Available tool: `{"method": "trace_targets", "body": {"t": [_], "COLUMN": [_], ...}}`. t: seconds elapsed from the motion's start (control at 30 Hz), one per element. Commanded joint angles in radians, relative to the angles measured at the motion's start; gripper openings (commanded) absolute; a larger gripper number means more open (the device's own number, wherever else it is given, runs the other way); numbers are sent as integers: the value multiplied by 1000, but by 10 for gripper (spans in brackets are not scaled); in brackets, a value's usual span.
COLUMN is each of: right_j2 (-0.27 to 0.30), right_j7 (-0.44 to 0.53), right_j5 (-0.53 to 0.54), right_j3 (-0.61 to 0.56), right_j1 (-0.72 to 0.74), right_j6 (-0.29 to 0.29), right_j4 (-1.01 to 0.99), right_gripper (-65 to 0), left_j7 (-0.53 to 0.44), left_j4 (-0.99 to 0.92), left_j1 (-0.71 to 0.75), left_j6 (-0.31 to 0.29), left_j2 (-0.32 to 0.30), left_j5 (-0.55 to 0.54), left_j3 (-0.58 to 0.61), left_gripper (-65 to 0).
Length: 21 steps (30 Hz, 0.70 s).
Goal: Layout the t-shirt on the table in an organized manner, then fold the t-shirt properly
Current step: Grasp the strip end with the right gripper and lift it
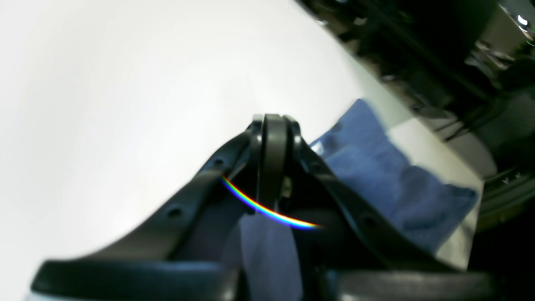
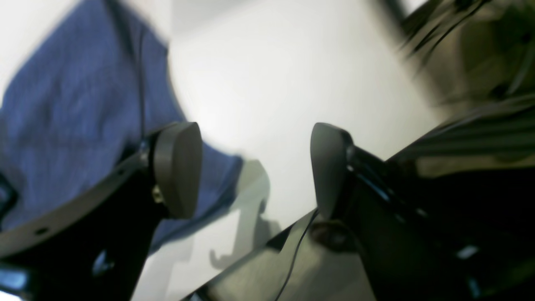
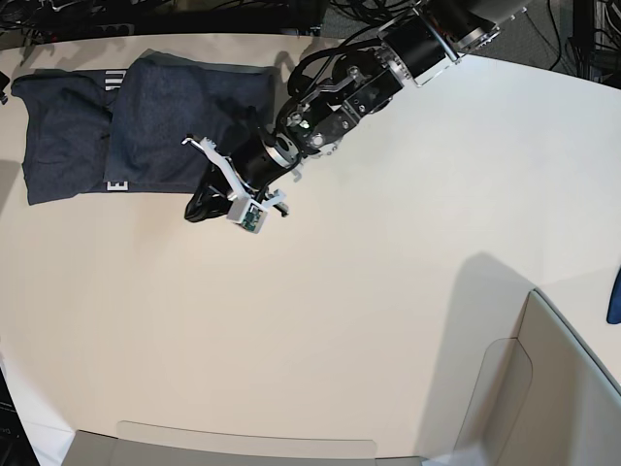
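Lying part-folded at table (image 3: 388, 291) far corner — t-shirt (image 3: 146, 126); left claw (image 1: 273, 125) pinched shut on nothing; right claw (image 2: 255, 167) agape, holding nothing.

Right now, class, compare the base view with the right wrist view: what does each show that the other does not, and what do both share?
Only the base view shows the t-shirt's pale lettering, the left gripper at the shirt's near corner, and the box walls at the lower edge.

Only the right wrist view shows the right gripper, with its jaws standing wide apart and nothing between them.

Both show the dark blue t-shirt and the off-white table it lies on.
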Motion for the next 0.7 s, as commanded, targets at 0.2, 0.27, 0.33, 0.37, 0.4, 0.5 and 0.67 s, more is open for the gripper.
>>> {"method": "trace_targets", "body": {"t": [0.2,0.27,0.33,0.37,0.4,0.5,0.67], "right_j2": [130,151,170,180,187,197,236], "right_j7": [17,15,-9,-16,-16,-16,-16], "right_j5": [162,257,347,389,421,498,521], "right_j3": [-123,-146,-169,-170,-170,-169,-173], "right_j1": [11,8,8,11,14,13,10], "right_j6": [14,14,14,14,14,14,14], "right_j4": [-126,-225,-331,-387,-432,-555,-665], "right_gripper": [-212,-212,-212,-212,-212,-212,-212], "left_j7": [146,157,159,159,159,159,160], "left_j4": [74,71,68,68,68,67,67], "left_j1": [58,62,62,62,62,64,84], "left_j6": [-26,-26,-26,-26,-26,-26,-26], "left_j2": [11,11,10,-2,-9,-16,-16], "left_j5": [0,0,0,0,0,0,0], "left_j3": [-142,-146,-141,-139,-138,-136,-144], "left_gripper": [-650,-650,-650,-650,-650,-650,-650]}}
